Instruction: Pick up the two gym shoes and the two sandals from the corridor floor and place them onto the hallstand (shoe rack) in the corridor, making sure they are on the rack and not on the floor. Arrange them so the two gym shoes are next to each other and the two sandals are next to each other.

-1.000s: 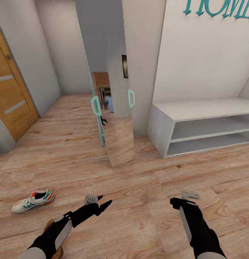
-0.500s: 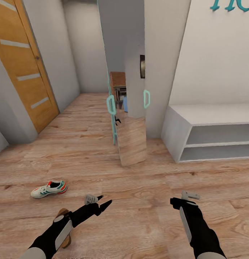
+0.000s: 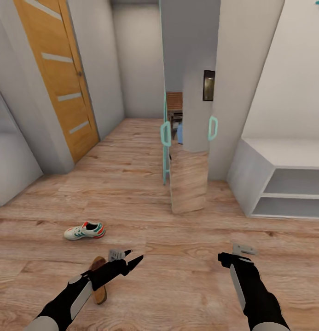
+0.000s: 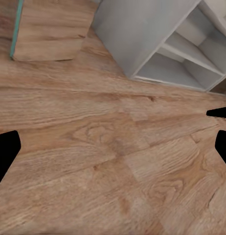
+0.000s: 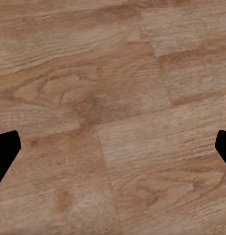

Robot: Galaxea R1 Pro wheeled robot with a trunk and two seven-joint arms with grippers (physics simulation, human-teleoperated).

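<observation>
Brown sandal lies right under your left arm, sneaker just beyond it.

The flat brown leather sandal (image 3: 99,280) lies on the wood-plank corridor floor (image 3: 177,276), long axis running away from you, half under your left tool (image 3: 127,259). The white lace-up sneaker with green stripes (image 3: 84,231) lies crosswise, farther out to the left. Both tools are spread and empty; the right tool (image 3: 233,255) is well apart.

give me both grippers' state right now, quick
Left gripper: open, holding nothing.
Right gripper: open, holding nothing, above bare floor.
</observation>
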